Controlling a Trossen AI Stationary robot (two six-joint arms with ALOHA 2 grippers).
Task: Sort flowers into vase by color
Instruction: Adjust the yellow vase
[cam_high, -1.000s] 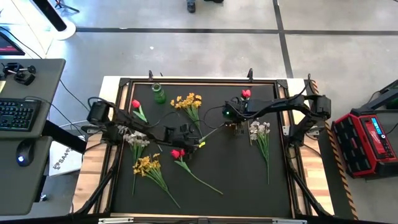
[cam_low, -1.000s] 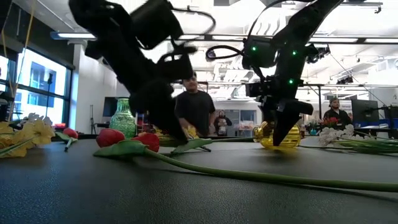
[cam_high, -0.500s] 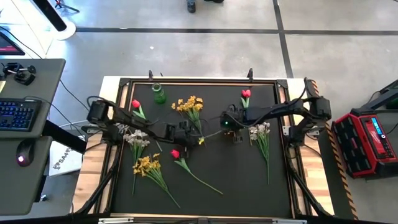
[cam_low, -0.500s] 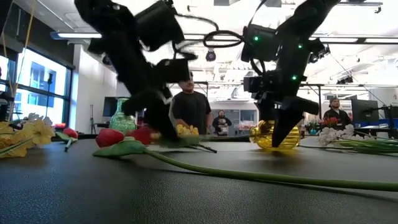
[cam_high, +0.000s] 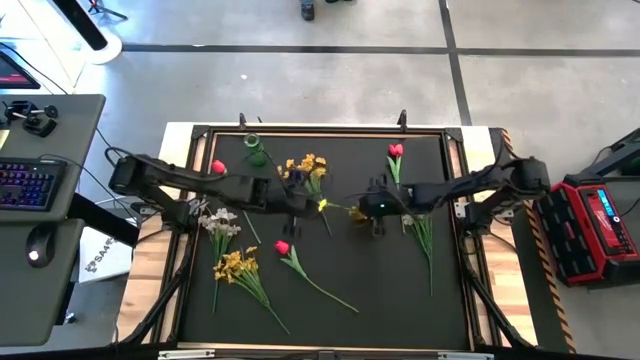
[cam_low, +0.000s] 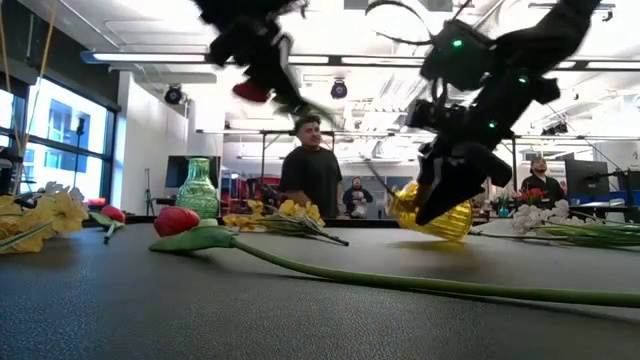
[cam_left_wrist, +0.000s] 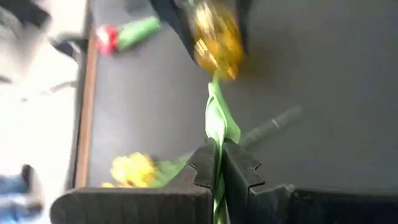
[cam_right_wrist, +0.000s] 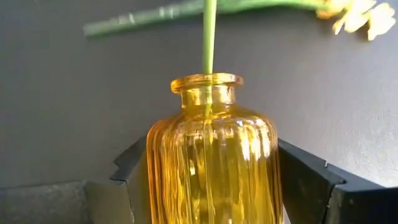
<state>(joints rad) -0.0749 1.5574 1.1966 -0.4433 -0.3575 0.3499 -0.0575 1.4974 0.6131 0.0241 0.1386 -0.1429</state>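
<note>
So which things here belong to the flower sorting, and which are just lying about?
Job in hand:
yellow vase, held in the right tool
green stem, pinched by the left tool, entering that vase's neck
green vase
red tulips, yellow bunches, white sprigs

Lying about:
keyboard
mouse
red case

Four cameras: one overhead, one at table height, one on each wrist.

The high view looks straight down on the whole table (cam_high: 400, 290). The low view looks level across it into the room. Each wrist view sits close behind its own fingers: left gripper (cam_left_wrist: 219, 163) pinching a stem (cam_left_wrist: 216, 124), right gripper (cam_right_wrist: 211, 180) around the yellow vase (cam_right_wrist: 211, 155), shared by all four.
</note>
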